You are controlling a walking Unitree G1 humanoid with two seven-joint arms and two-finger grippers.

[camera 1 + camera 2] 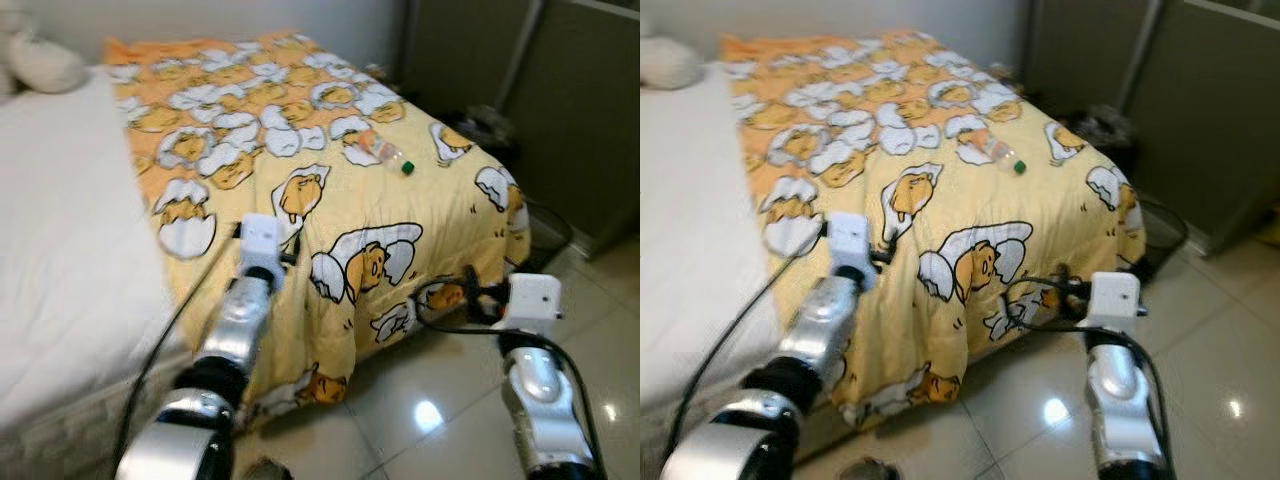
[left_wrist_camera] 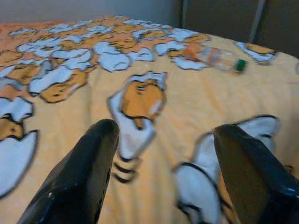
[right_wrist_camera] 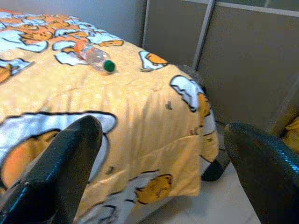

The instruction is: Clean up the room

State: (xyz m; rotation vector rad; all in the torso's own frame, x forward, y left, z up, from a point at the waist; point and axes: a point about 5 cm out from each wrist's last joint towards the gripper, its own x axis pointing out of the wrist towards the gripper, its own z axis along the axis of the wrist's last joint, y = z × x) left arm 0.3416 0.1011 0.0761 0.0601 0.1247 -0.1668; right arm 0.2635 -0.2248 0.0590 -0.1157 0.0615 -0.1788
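A clear plastic bottle [image 1: 380,152] with a green cap lies on its side on the yellow blanket [image 1: 330,200], toward the far right of the bed, well beyond the left gripper [image 2: 163,158] and right gripper [image 3: 159,158], both holding nothing with fingers spread apart.

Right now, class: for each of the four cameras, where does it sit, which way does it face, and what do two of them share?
Left eye view: on the head, looking down at the yellow blanket; both silver arms show.
Right eye view: beside it, same scene.
Left wrist view: along the open left pincer over the blanket.
Right wrist view: along the open right pincer toward the bed's corner and grey wardrobe.
All share the plastic bottle.
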